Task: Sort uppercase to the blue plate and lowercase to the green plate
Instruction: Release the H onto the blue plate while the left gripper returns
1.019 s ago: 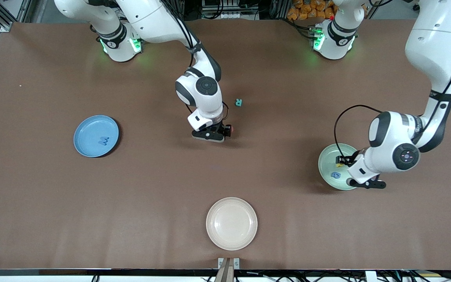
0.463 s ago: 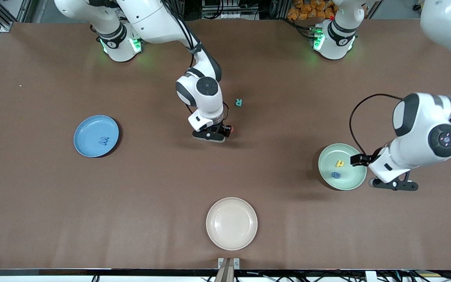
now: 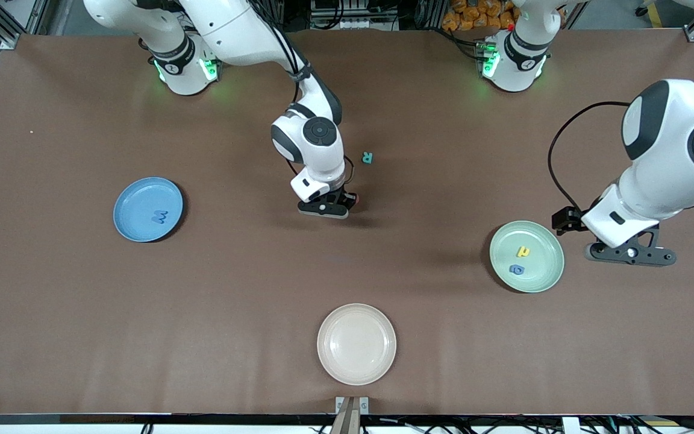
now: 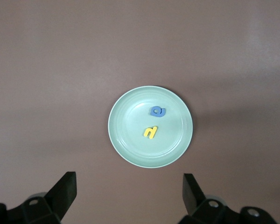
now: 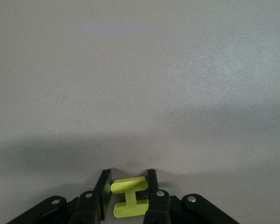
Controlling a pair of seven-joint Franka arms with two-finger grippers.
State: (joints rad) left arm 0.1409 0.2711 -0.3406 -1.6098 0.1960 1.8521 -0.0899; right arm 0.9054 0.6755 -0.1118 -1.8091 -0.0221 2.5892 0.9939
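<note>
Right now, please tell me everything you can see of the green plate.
The green plate is round, pale mint green, smooth like plastic, with a raised rim. It lies flat on the brown table toward the left arm's end, farther from the front camera than the cream plate. Inside it lie two small foam letters, apart from each other: a yellow one and a blue one. The open left gripper hangs above the table beside the plate, not touching it.

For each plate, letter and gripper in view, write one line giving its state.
Blue plate: holds a blue Z.
Green plate: holds a yellow letter and a blue letter.
Cream plate: empty.
R: loose on the table.
H: pinched between the right gripper fingers.
Left gripper: open, empty, above the green plate.
</note>
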